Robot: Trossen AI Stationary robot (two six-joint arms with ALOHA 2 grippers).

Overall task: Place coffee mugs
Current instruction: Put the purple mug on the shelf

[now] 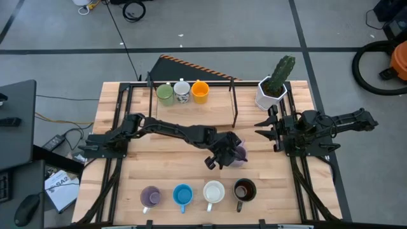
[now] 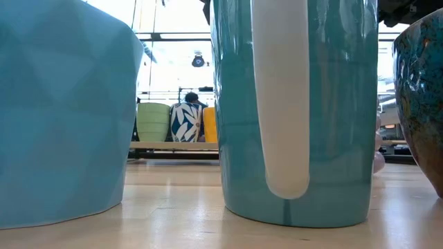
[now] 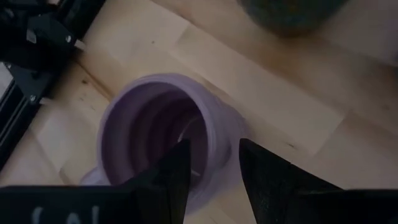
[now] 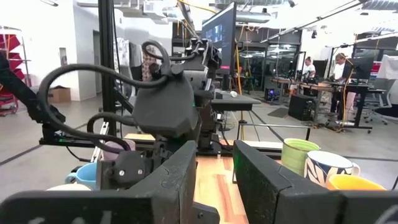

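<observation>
A lilac mug [image 1: 239,152] [image 3: 155,118] stands upright at the table's middle, with my left gripper [image 1: 224,156] [image 3: 211,168] part open at its rim. The green mug [image 1: 165,94], grey-white patterned mug [image 1: 182,91] and orange mug [image 1: 200,91] stand in a row on the far rack. A second lilac mug [image 1: 150,196], the blue mug [image 1: 182,194], white mug [image 1: 213,192] and dark brown mug [image 1: 244,189] line the near edge. My right gripper [image 1: 266,125] [image 4: 214,180] waits open at the right, touching nothing. My left gripper has its fingers apart at the lilac mug's rim wall [image 3: 219,146], on the side away from the handle [image 3: 93,177]. One finger [image 3: 177,171] is inside the cup and the other [image 3: 264,177] outside, coming from above. The mug is upright on the table.
A white faceted pot with a cactus [image 1: 273,89] stands at the far right corner, close to my right arm. A thin black frame post [image 1: 234,105] rises right of the far mugs. In the low view the near-row mugs [image 2: 294,111] fill the foreground. Bare wood lies left of centre.
</observation>
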